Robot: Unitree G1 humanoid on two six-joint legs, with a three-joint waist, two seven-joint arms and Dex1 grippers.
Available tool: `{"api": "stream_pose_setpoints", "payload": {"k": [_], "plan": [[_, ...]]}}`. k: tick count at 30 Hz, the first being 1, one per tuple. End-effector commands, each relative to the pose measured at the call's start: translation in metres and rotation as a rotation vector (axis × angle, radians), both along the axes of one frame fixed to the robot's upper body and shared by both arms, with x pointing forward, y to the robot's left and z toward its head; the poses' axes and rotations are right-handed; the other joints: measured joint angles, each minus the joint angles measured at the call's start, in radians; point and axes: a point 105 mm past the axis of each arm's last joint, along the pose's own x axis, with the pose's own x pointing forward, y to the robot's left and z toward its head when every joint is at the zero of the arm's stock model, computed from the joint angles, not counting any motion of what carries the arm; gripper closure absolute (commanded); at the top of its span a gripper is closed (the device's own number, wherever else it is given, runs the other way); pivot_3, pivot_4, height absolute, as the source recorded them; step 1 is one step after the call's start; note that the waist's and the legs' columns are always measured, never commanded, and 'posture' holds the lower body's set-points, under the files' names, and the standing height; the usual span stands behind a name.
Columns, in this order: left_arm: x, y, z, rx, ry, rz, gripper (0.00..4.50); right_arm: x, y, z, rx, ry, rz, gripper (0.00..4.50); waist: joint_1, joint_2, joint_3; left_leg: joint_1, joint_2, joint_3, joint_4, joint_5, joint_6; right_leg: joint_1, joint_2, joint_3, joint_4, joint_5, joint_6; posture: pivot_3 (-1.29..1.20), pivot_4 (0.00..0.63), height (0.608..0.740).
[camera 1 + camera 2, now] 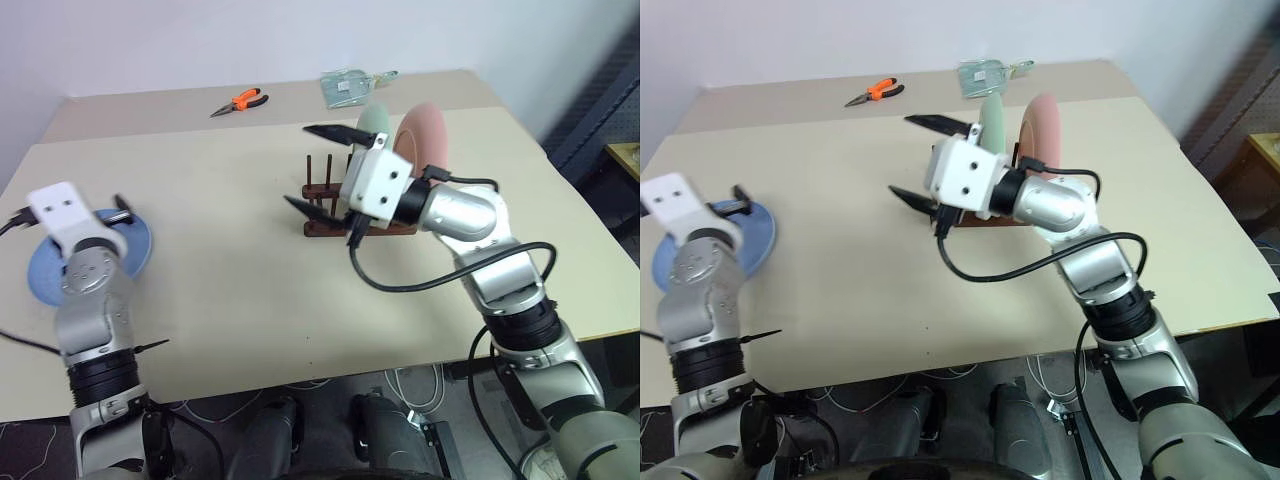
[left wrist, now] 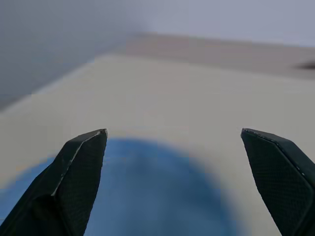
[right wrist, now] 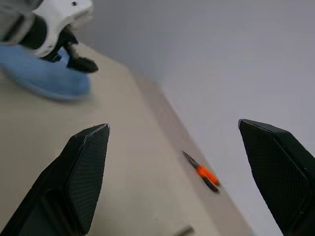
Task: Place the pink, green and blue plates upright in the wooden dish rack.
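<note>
Both grippers stand with their black fingers spread wide and nothing between them. The right gripper [image 1: 322,168] hangs level in front of the wooden dish rack [image 1: 345,212], one finger up near the green plate's edge and the other low by the rack's near end, touching neither as far as can be seen. In the rack the green plate [image 1: 373,122] and the pink plate [image 1: 424,138] stand upright side by side, the pink one on the robot's right. The right forearm reaches in from the table's near right edge, wrist bent toward the left, a black cable looping beneath it. The blue plate [image 1: 142,240] lies flat on the beige table [image 1: 230,170], well apart from the rack on the robot's left; the left gripper [image 2: 174,142] hovers over it, empty, its white-capped wrist rising from the near left edge. At the far side lie orange-handled pliers [image 1: 240,101] and a clear packet [image 1: 350,86]. No writing can be read anywhere.
</note>
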Motion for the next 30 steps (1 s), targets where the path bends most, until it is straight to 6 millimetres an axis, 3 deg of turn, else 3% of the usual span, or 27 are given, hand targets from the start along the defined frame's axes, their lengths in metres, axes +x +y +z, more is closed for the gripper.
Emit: {"api": "stream_pose_setpoints", "payload": {"k": [1, 8, 13, 14, 15, 17, 22, 23, 25, 27, 30], "plan": [[-0.024, 0.028, -0.001, -0.084, -0.009, 0.161, 0.0, -0.006, 0.01, -0.008, -0.005, -0.005, 0.047, 0.22, 0.006, -0.001, -0.001, 0.0, 0.0, -0.001, 0.001, 0.0, 0.0, 0.0, 0.0, -0.001, 0.0, 0.0, 0.0, 0.0, 0.15, 0.74], [-0.057, 0.036, -0.031, -0.379, -0.049, 0.309, 0.0, -0.009, 0.012, -0.031, -0.037, 0.041, 0.068, 0.22, 0.021, -0.003, -0.001, 0.0, -0.001, -0.002, 0.002, -0.001, -0.002, 0.001, -0.001, -0.002, -0.001, 0.0, 0.0, 0.0, 0.15, 0.74], [-0.054, 0.022, -0.054, -0.586, -0.076, 0.273, 0.0, -0.006, 0.009, -0.036, -0.048, 0.038, 0.054, 0.22, 0.02, -0.003, -0.001, 0.0, 0.0, -0.002, 0.002, -0.001, -0.005, 0.001, 0.0, -0.002, 0.0, 0.0, 0.0, 0.0, 0.15, 0.74], [-0.051, 0.019, -0.054, -0.608, -0.088, 0.254, 0.52, -0.006, 0.009, -0.037, -0.049, 0.035, 0.049, 0.0, 0.02, -0.003, -0.001, 0.0, 0.0, -0.002, 0.002, -0.001, -0.005, 0.001, 0.0, -0.003, 0.0, 0.0, 0.0, 0.0, 0.15, 0.74], [-0.049, 0.016, -0.053, -0.624, -0.1, 0.236, 0.8, -0.006, 0.009, -0.037, -0.049, 0.033, 0.046, 0.0, 0.021, -0.003, -0.001, 0.0, 0.0, -0.002, 0.002, -0.001, -0.005, 0.001, 0.0, -0.003, 0.0, 0.0, 0.0, 0.0, 0.15, 0.74], [-0.045, 0.013, -0.054, -0.665, -0.114, 0.215, 1.75, -0.005, 0.009, -0.038, -0.047, 0.037, 0.042, 0.0, 0.021, -0.004, -0.001, 0.0, 0.0, -0.002, 0.002, 0.0, -0.006, 0.002, 0.0, -0.003, 0.0, 0.0, 0.0, 0.0, 0.15, 0.74], [-0.037, 0.007, -0.052, -0.687, -0.113, 0.181, 4.46, -0.003, 0.006, -0.042, -0.05, 0.075, 0.025, 0.0, 0.02, -0.004, -0.002, 0.0, 0.0, -0.002, 0.002, 0.001, -0.008, 0.002, 0.0, -0.003, 0.0, 0.0, 0.0, 0.0, 0.15, 0.74], [-0.033, 0.004, -0.047, -0.669, -0.114, 0.146, 4.46, -0.002, 0.005, -0.042, -0.052, 0.074, 0.02, 0.0, 0.02, -0.004, -0.002, 0.0, 0.0, -0.002, 0.002, 0.001, -0.008, 0.002, 0.0, -0.003, 0.0, 0.0, 0.0, 0.0, 0.15, 0.74], [-0.009, -0.019, -0.005, -0.518, -0.192, -0.069, 4.46, -0.001, 0.003, -0.04, -0.058, 0.053, 0.006, 0.0, 0.021, -0.005, -0.001, 0.0, 0.0, -0.002, 0.002, 0.001, -0.008, 0.002, 0.0, -0.003, 0.0, 0.0, 0.0, 0.0, 0.15, 0.74], [0.01, -0.055, 0.039, -0.369, -0.265, -0.296, 4.46, -0.001, 0.003, -0.038, -0.077, 0.007, -0.001, 0.0, 0.025, -0.008, 0.0, 0.0, 0.0, -0.003, 0.002, 0.002, -0.009, 0.002, 0.0, -0.004, 0.0, 0.0, 0.0, 0.0, 0.15, 0.74], [0.021, -0.102, 0.073, -0.253, -0.3, -0.527, 4.46, -0.001, 0.007, -0.037, -0.105, -0.049, 0.003, 0.0, 0.022, -0.009, 0.0, 0.0, -0.002, -0.004, 0.002, 0.002, -0.01, 0.003, -0.001, -0.005, -0.002, 0.0, 0.0, 0.0, 0.15, 0.74]]}}
